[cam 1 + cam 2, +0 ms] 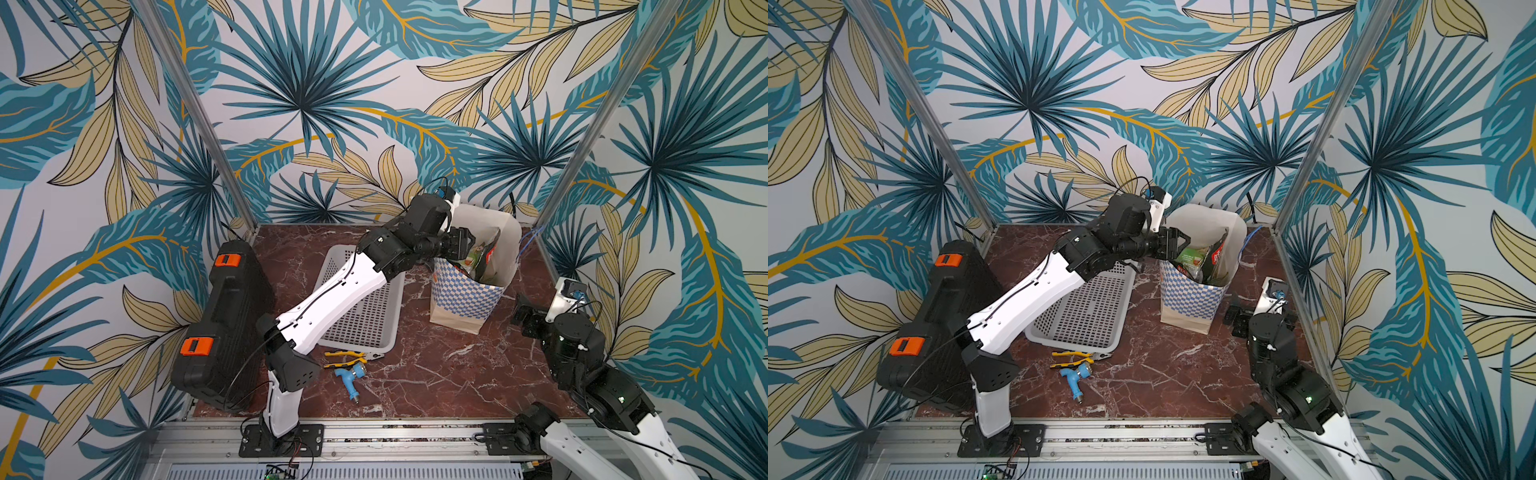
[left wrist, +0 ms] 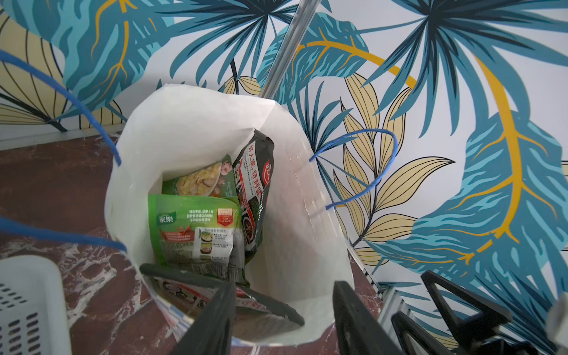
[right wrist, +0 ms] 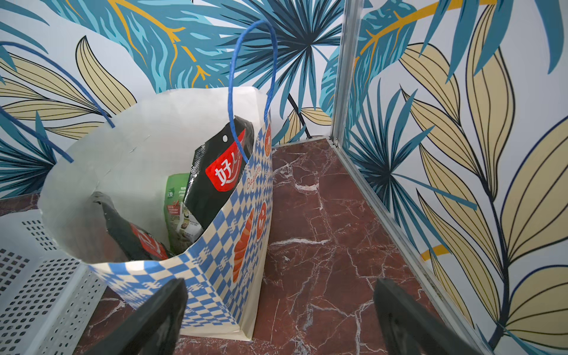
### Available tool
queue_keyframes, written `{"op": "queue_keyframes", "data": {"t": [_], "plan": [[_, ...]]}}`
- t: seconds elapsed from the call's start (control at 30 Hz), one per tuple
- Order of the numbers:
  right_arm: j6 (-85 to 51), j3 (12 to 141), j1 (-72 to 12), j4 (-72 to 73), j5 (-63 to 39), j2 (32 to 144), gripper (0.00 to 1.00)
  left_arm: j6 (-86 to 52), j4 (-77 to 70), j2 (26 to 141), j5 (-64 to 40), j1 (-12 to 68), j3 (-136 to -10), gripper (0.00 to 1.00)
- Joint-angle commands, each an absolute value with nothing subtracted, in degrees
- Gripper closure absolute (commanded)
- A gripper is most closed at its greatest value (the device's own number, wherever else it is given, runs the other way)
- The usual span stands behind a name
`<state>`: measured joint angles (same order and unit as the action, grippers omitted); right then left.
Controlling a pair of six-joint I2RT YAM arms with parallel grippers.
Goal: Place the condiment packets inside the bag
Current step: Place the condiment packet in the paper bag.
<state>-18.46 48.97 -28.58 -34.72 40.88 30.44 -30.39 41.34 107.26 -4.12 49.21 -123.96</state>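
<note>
Packets [image 2: 196, 227] seen in bag [image 2: 190, 123], mouth open, wall [image 2: 461, 92] close behind.
Left gripper [image 2: 282, 285] parted over rim, packet [image 2: 184, 292] seemingly loose beneath; right gripper [image 3: 281, 282] spread empty.

White-shelled arms [image 1: 353, 303] with black joints [image 1: 293, 368] and thin black cables [image 1: 337, 286].

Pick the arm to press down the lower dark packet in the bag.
Left. The left gripper hangs open above the lower dark packet at the bag mouth; the right gripper is outside, beside it.

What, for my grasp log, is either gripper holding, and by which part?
Nothing. The left gripper, fingers apart, hangs over the bag, a dark packet lying beneath; the right gripper is open, empty.
</note>
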Motion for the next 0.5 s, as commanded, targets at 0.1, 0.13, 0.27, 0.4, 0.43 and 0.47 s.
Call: {"op": "queue_keyframes", "data": {"t": [0.1, 0.13, 0.27, 0.4, 0.43, 0.47], "plan": [[-20.55, 55.01, -28.5, -39.92, 45.4, 34.19, 0.0, -27.08, 38.19, 96.77, 1.19, 49.31, -112.52, 0.32], [-21.1, 56.54, -28.28, -40.86, 45.19, 35.75, 0.0, -26.6, 38.55, 95.74, 2.63, 49.1, -111.57, 0.3], [-21.23, 63.94, -25.95, -41.85, 38.32, 42.08, 0.01, -24.8, 41.53, 94.25, 5.71, 47.62, -112.38, 0.17], [-20.42, 73.23, -22.46, -44.14, 34.2, 50.29, 0.01, -23.58, 46.92, 97.6, 4.24, 44.41, -118.61, 0.1], [-20.35, 75.49, -20.6, -44.64, 32.21, 52.51, 0.01, -23.38, 48.26, 99.12, 2.99, 43.41, -120.77, 0.09], [-20.33, 77.84, -18.56, -45.11, 29.89, 54.56, 0.0, -23.16, 49.56, 100.79, 1.54, 42.5, -123.13, 0.09]]}}
